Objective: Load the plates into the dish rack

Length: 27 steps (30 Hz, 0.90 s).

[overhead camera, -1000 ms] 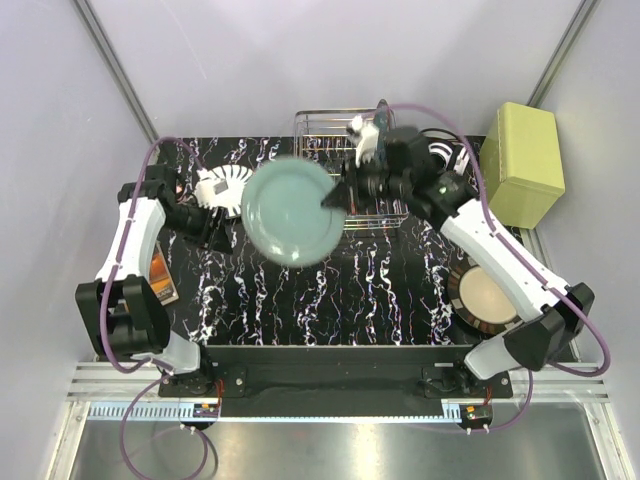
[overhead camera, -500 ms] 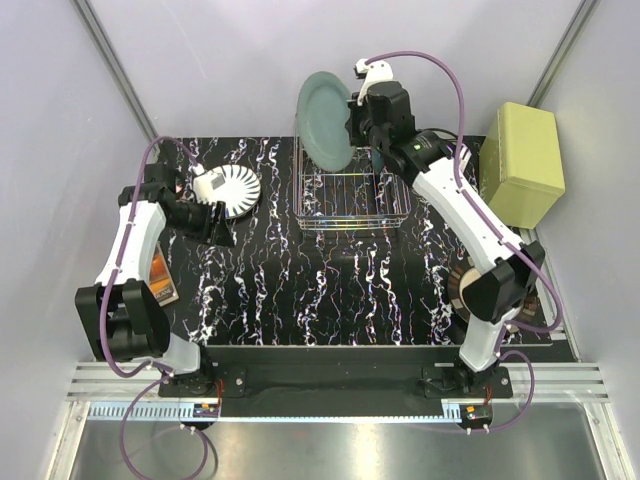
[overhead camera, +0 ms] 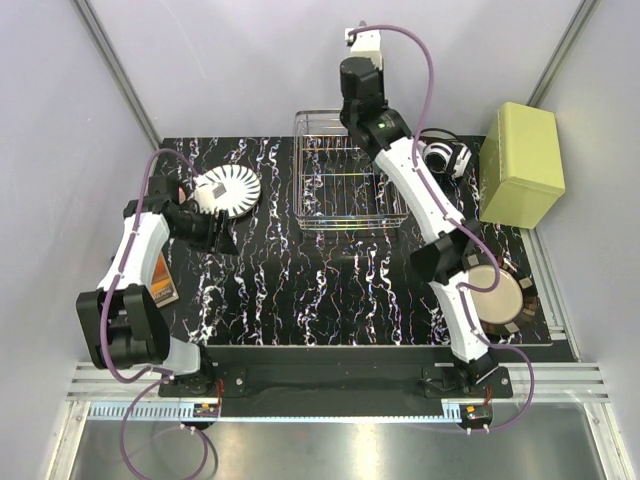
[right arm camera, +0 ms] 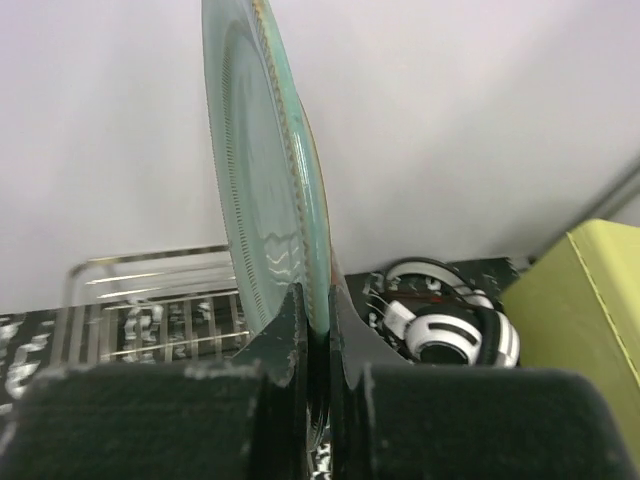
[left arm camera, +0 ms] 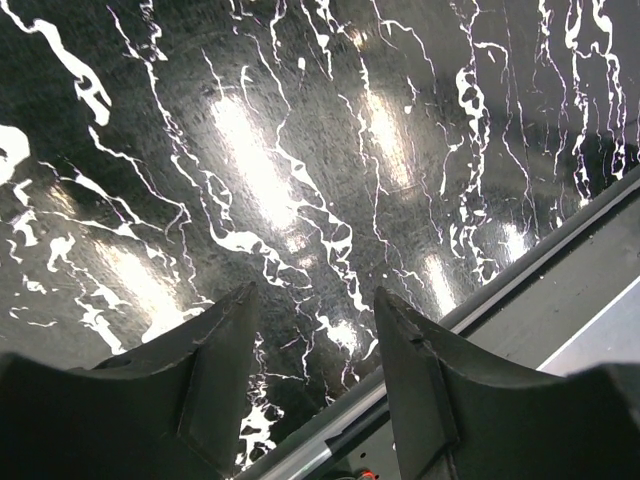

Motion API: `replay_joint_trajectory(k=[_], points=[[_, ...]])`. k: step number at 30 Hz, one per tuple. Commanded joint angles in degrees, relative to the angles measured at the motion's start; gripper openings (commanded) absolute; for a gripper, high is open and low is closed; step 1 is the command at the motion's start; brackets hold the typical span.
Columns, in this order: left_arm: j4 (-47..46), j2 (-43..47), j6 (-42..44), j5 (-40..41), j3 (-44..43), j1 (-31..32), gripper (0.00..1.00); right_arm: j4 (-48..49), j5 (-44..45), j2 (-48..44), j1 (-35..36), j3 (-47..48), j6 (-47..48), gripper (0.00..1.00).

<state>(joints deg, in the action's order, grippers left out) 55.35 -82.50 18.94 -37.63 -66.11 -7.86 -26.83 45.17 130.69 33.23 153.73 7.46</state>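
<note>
Tabletop, with the dish rack at its far centre; no plate seen in it from above. The pale green-blue plate stands on edge, lower rim pinched in the right tool, high near the rack's far end. Risks: narrow rim grip under a tall plate, so it may pivot or slide out; lowered off-line, its edge may catch a wire and topple. The left tool: jaws wide, nothing between, low over the tabletop.
</note>
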Motion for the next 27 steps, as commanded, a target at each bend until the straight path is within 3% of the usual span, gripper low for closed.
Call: replay_joint_trajectory(k=[1,12,18,21,27], points=[[-3.67,4.36,-1.97,-2.89,2.64,0.12,0.54,7.75,8.45,2.46,0.08,5.27,3.08,0.00],[-5.34,4.54,-2.24,-3.77,5.11,0.12,0.55,9.16,8.89,3.61,-0.19,-0.09,4.40,0.00],[-5.43,3.40,-2.59,-0.61,4.41,0.12,0.68,9.25,9.32,4.04,-0.36,-4.23,3.26,0.00],[-6.13,3.05,-3.47,0.53,4.58,0.12,0.88,9.25,9.59,5.27,-0.54,-4.23,3.35,0.00],[-8.51,3.05,-5.23,2.73,6.25,0.12,0.91,9.86,8.80,7.56,-1.50,-2.56,4.14,0.00]])
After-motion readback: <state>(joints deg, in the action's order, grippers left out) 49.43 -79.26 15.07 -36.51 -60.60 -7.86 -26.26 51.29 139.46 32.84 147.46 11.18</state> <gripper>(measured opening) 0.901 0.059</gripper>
